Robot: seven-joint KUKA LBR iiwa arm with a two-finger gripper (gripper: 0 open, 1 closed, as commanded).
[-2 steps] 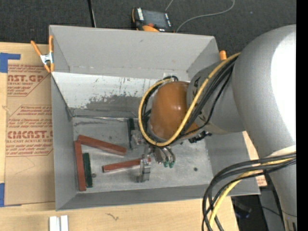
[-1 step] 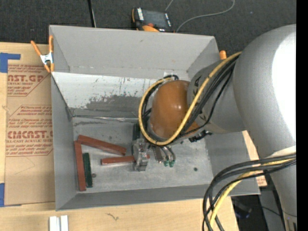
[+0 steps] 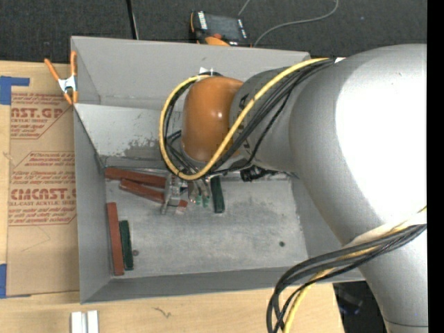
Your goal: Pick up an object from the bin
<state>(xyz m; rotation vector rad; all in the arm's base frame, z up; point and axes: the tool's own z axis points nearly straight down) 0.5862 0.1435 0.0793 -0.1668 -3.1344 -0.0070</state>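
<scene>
The claw (image 3: 182,198) is hanging mid-frame in the grey bin (image 3: 90,137), at the right ends of the red-brown sticks (image 3: 139,182), a dark green block (image 3: 217,194) just right of it; I cannot tell if it is wide or narrow, and it could be knocking the sticks away.

Robotics lab, cabled arm (image 3: 361,137), grey metal bin (image 3: 243,238)

Arm (image 3: 361,151) hides bin (image 3: 243,238) right side, far floor.
</scene>
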